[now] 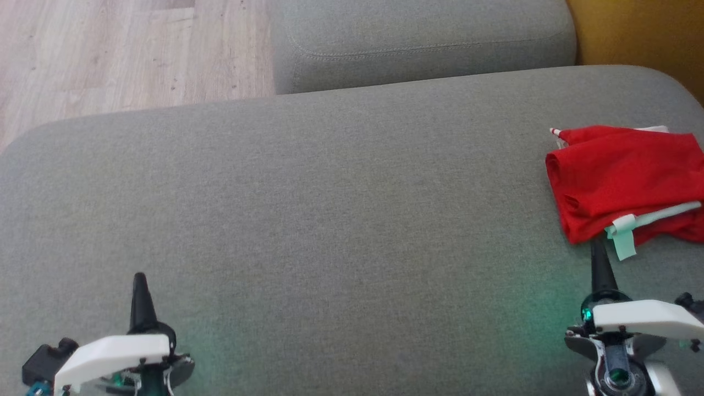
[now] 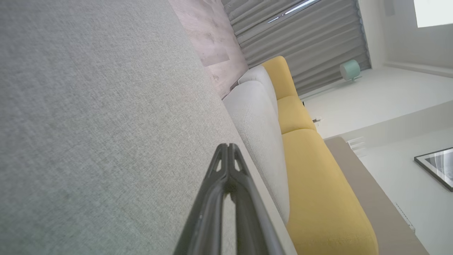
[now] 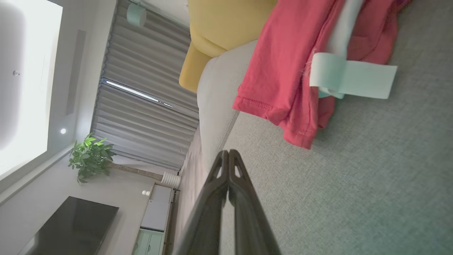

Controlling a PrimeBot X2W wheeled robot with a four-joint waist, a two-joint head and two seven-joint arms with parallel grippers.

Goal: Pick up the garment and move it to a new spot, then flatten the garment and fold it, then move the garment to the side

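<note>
The garment (image 1: 621, 176) is a red piece of clothing with pale green trim, lying folded at the far right of the grey sofa seat (image 1: 330, 209). In the right wrist view the garment (image 3: 290, 60) lies just beyond my fingertips, apart from them. My right gripper (image 1: 597, 245) is shut and empty, its tip right at the garment's near edge; in its own view the right gripper (image 3: 228, 153) has both fingers pressed together. My left gripper (image 1: 139, 278) is shut and empty over bare cushion at the lower left, and the left gripper (image 2: 227, 147) shows closed fingers too.
A grey back cushion (image 1: 423, 44) rises behind the seat, with a yellow cushion (image 1: 638, 33) at the far right. Wooden floor (image 1: 132, 49) lies beyond the seat's left rear edge. The garment sits close to the seat's right edge.
</note>
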